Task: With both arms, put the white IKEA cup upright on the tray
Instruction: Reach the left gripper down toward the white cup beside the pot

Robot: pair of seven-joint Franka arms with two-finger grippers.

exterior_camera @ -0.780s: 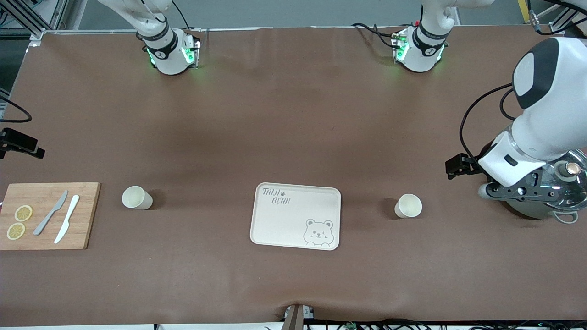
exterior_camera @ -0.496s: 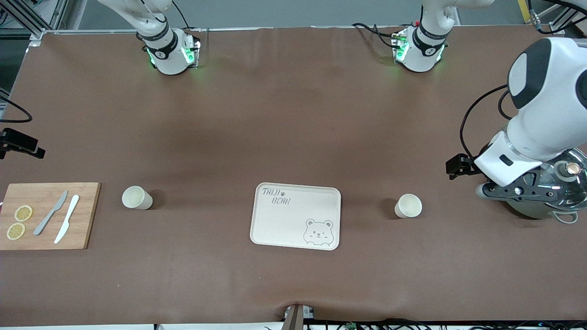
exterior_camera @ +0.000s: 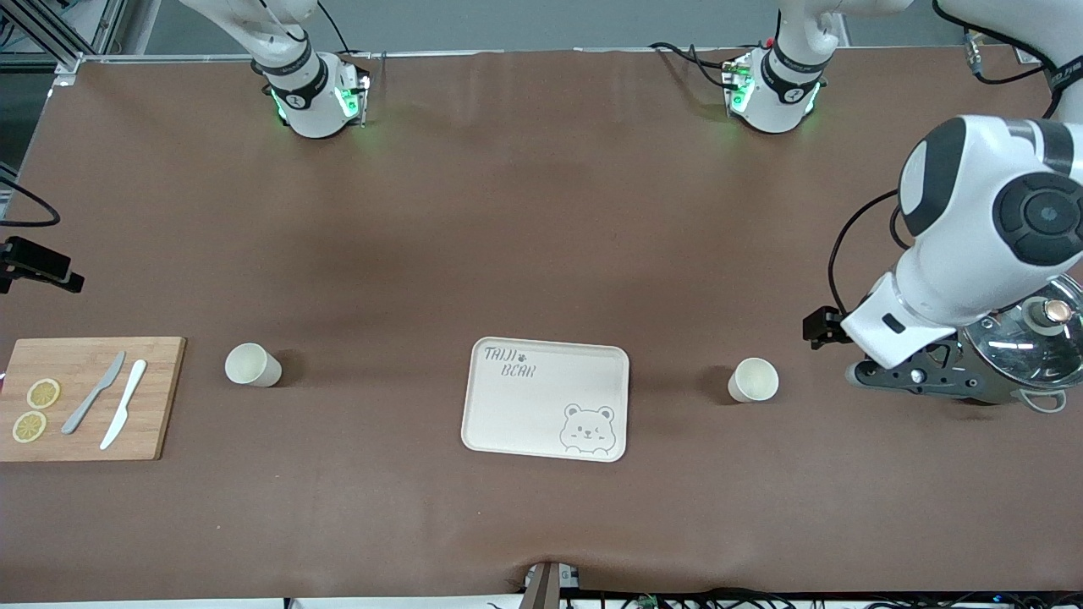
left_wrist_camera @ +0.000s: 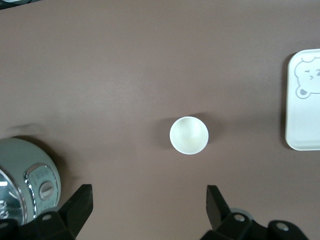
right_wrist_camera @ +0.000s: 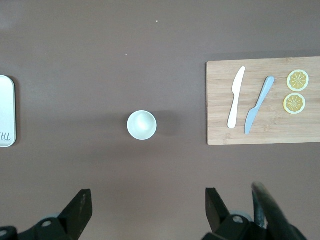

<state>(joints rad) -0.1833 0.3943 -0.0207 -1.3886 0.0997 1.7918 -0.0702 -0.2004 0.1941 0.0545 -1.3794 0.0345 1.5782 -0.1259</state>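
Two cups, front view: both stand upright on the bench, off the tray (exterior_camera: pixel 520 410). The left-end cup (exterior_camera: pixel 753 380) is at its three o'clock and the right-end cup (exterior_camera: pixel 252 365) at its nine o'clock, near the cutting board (exterior_camera: pixel 156 397).
Front view, arm: the left hand (exterior_camera: pixel 909 378) hangs over the bench between the left-end cup and the pot (exterior_camera: pixel 1028 338).
Left wrist view: the left hand (left_wrist_camera: pixel 147 205) is spread wide and empty, with the left-end cup (left_wrist_camera: pixel 188 135) below.
Right wrist view: the right hand (right_wrist_camera: pixel 145 207) is spread wide and empty, with the right-end cup (right_wrist_camera: pixel 141 125) below.
Handling: each cup is probably light, stiff, smooth and easily tipped. Pinch the wall at the rim, gently.
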